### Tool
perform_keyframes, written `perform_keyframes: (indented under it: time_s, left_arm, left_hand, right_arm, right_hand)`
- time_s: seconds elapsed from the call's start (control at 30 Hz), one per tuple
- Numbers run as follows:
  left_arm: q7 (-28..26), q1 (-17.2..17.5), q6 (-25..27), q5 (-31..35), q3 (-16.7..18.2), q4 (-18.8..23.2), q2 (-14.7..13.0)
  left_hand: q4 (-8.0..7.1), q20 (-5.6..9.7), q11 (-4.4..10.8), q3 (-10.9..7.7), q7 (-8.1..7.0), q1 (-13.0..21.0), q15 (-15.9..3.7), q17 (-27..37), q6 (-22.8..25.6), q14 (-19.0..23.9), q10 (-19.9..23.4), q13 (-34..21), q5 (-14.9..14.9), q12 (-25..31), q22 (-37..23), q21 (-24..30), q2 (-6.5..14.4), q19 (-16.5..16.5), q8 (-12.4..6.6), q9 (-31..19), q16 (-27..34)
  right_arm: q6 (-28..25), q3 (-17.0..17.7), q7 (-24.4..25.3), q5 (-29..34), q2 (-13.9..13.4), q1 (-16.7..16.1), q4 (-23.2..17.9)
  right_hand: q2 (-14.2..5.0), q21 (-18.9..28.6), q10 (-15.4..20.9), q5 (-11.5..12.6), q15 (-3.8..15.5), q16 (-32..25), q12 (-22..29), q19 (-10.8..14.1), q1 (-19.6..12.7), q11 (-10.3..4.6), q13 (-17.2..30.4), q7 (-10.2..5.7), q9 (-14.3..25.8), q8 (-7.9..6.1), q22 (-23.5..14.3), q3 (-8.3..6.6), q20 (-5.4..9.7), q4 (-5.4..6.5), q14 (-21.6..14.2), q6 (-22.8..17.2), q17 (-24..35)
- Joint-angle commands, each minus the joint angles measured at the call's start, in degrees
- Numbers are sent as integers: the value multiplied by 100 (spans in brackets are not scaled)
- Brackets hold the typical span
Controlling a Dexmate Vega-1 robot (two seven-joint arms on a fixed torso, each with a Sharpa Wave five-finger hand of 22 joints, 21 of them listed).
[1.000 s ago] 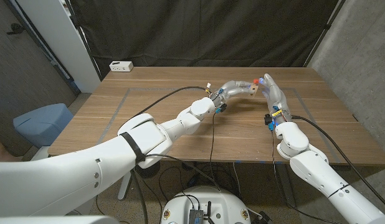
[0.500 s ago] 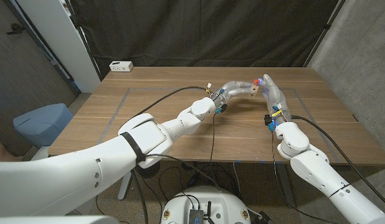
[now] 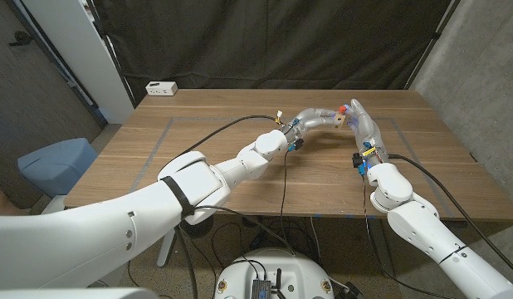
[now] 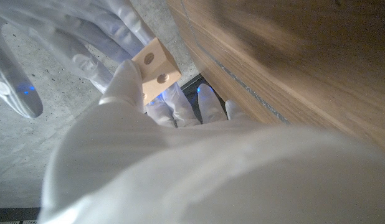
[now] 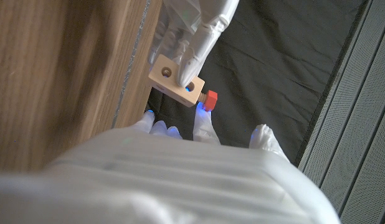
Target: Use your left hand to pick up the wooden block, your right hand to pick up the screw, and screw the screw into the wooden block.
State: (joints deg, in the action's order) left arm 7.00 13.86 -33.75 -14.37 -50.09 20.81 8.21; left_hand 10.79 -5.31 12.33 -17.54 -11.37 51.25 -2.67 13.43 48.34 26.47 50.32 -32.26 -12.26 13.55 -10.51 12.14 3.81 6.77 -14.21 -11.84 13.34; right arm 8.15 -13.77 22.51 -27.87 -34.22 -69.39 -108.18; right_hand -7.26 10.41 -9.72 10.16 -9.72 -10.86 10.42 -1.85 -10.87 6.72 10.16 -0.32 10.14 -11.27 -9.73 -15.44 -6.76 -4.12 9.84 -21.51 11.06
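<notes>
Both pickups look done. Toward the far right of the surface, the left robot hand grips the wooden block above it. The right robot hand is open beside the red-headed screw at the block's far end. Threading remains; how deep it sits I cannot tell.

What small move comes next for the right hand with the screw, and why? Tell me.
Probably a further turn of the red-headed screw by the right hand, driving it deeper. The left hand holds the wooden block above the table, and the screw's red head sits against the block's end, apparently not fully seated.
</notes>
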Motion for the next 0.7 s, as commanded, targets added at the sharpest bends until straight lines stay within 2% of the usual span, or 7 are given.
perform_keyframes:
  time_s: [0.03,0.7]
  left_arm:
    - [-3,-10,45,-4,-6,-1,14]
    - [9,-44,279,-61,-17,-11,51]
  left_hand:
    - [-219,18,-1,-206,154,-63,-525,24,387,32,60,-23,-27,51,-18,-4,207,5,-109,-24,8]
    - [-219,29,0,-206,157,-68,-527,25,385,38,59,-21,-27,51,-18,-4,205,6,-108,-23,8]
  right_arm:
    - [-2,1,-11,-17,-14,0,-3]
    - [-23,37,61,-58,0,-77,-35]
  right_hand:
    - [-58,58,-337,14,48,-26,42,-17,-22,-46,17,-26,8,-28,-11,-42,-16,-1,627,-79,31]
    - [-79,85,-258,15,82,-54,71,58,-21,-90,16,-17,8,-24,-10,-67,-19,-4,576,-166,30]
